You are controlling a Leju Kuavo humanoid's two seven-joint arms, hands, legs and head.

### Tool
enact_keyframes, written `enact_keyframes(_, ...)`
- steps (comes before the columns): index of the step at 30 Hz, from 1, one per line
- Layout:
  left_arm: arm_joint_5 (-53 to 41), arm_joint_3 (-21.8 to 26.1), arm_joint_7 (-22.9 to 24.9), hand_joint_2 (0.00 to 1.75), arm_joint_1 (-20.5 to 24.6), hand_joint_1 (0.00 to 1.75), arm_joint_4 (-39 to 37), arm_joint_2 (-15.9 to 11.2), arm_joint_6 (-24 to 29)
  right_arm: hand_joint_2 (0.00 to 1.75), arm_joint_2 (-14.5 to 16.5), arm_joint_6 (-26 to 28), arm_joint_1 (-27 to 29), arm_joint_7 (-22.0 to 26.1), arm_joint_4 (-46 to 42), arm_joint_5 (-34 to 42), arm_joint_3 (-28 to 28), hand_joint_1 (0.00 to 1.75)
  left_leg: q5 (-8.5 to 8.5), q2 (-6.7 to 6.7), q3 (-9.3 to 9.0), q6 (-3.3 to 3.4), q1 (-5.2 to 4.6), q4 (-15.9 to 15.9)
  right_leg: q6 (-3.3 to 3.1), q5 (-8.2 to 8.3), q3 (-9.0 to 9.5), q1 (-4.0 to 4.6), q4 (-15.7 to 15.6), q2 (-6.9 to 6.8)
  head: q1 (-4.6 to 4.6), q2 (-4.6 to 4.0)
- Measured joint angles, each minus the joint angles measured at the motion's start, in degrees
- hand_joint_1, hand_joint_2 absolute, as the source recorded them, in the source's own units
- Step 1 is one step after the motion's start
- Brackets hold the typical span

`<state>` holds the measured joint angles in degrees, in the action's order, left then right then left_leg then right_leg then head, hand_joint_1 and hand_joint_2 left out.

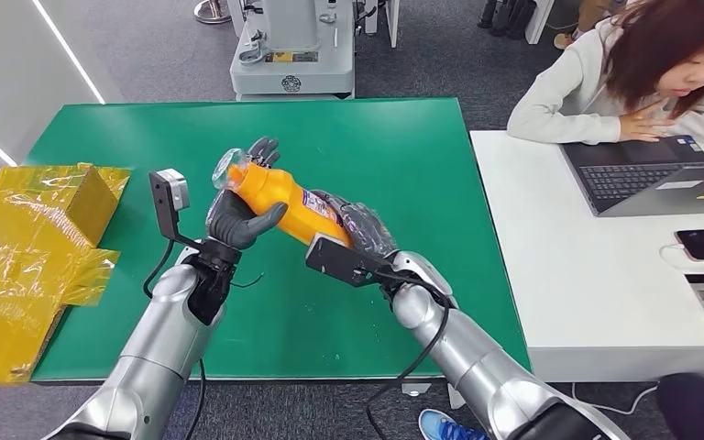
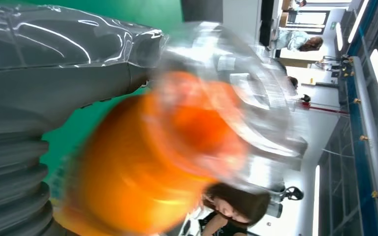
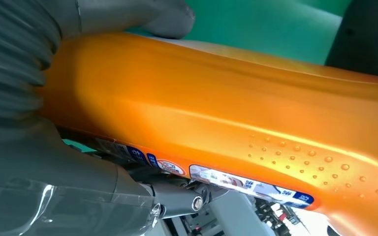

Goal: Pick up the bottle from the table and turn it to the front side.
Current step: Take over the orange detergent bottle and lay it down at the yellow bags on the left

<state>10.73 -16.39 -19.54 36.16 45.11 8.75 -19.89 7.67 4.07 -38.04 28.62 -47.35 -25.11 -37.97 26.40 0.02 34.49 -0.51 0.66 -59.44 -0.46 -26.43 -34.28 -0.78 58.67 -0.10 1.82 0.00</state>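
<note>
Item: orange bottle point(image 1: 284, 200), lifted clear of the green table point(image 1: 403, 147), held by the right hand alone. Left hand point(image 1: 238, 215): fingers open at the neck end, just below the clear cap point(image 1: 226, 169). Right hand point(image 1: 359, 229): fingers closed on the base end. Long axis near level, cap toward the left fingers, base toward the right. Step: mid-turn, judged; label edge point(image 3: 226, 179) faces sideways. Next move: rolling about the long axis, one hand regripping.
</note>
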Motion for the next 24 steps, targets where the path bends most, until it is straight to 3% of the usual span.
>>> enact_keyframes(12,1.7,0.0,0.1,1.75,1.4,0.0,-2.0,1.4,-0.7,1.75,0.2,2.3,-0.2,1.0,1.4,-1.9,0.5,1.75,0.0,0.01,0.0,0.0,0.0,0.0,0.0,0.0,-0.01,0.0,0.0,0.02,-0.01,0.0)
enact_keyframes(16,0.2,-0.2,0.2,1.75,1.5,1.75,-2.6,2.0,0.4,1.75,0.2,2.8,-0.3,1.0,0.0,-2.7,0.5,1.75,0.0,0.02,0.0,0.0,0.0,0.0,0.0,0.0,-0.01,0.0,0.0,0.03,0.0,0.0)
enact_keyframes(24,-2.5,-0.6,-0.9,1.75,2.3,1.75,-3.8,2.4,3.6,1.75,0.2,2.0,-0.3,0.2,-1.6,-2.9,1.0,1.75,0.0,0.01,0.01,0.0,0.0,0.0,0.0,0.0,0.0,0.0,0.0,0.01,0.01,0.0)
